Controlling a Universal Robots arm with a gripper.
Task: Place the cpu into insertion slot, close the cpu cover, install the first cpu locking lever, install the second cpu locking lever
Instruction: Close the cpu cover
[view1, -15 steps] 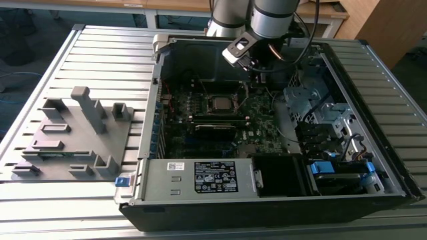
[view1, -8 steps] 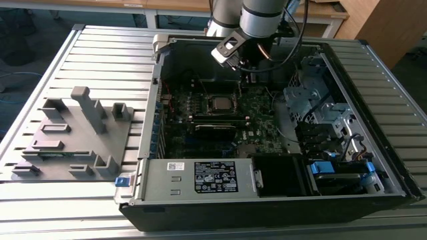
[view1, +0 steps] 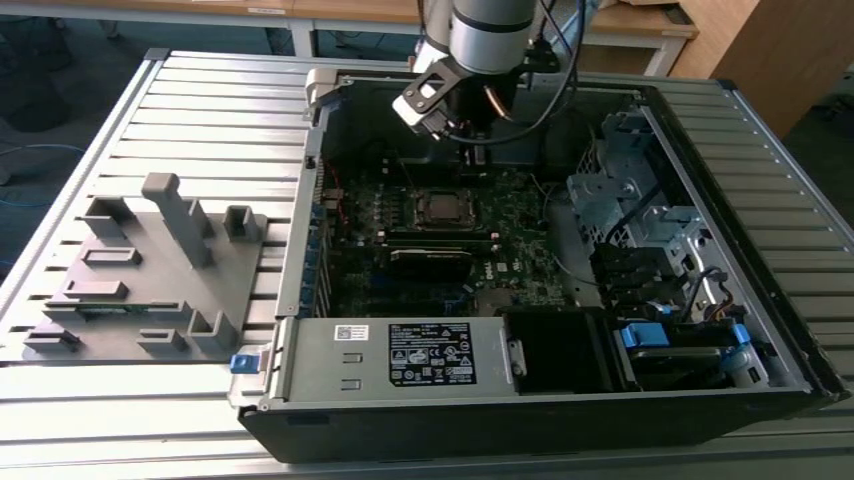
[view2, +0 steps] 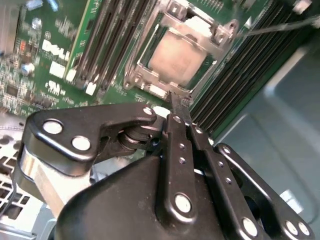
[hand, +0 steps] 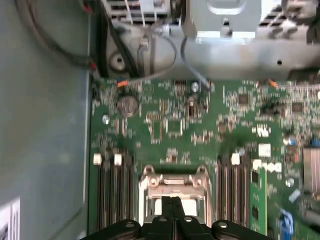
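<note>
Second wrist view puts me right over the claw (view2: 178, 107). Its two black fingers are pressed tip to tip, clenched on nothing I can make out, and they are poised by one edge of the cover (view2: 142, 65). The cpu (view2: 175, 59) lies flat in its seat. Its dull metal top shows through the window of that cover, which looks folded down over it.

From the exterior view, the socket (view1: 441, 207) sits about mid-board inside the open computer case (view1: 534, 430). It is nearer the case wall where the arm (view1: 491, 30) comes in than the wall with the power supply box (view1: 320, 350). Memory slots (view2: 107, 45) run along both sides of it. A thin wire rod (view2: 280, 26) sticks out past one corner of the socket. I take it for a locking lever not yet hooked down, though I can't swear to it.

As for handling, the cpu looks light and stiff, with a smooth top that would slip under a pinch, and I'd expect a delicate underside. It is best taken by its edges, never pressed hard. The cover looks like thin, stiff sheet metal, so I'd push it on its free edge. The rod seems springy, and I'd catch it near its outer end.
</note>
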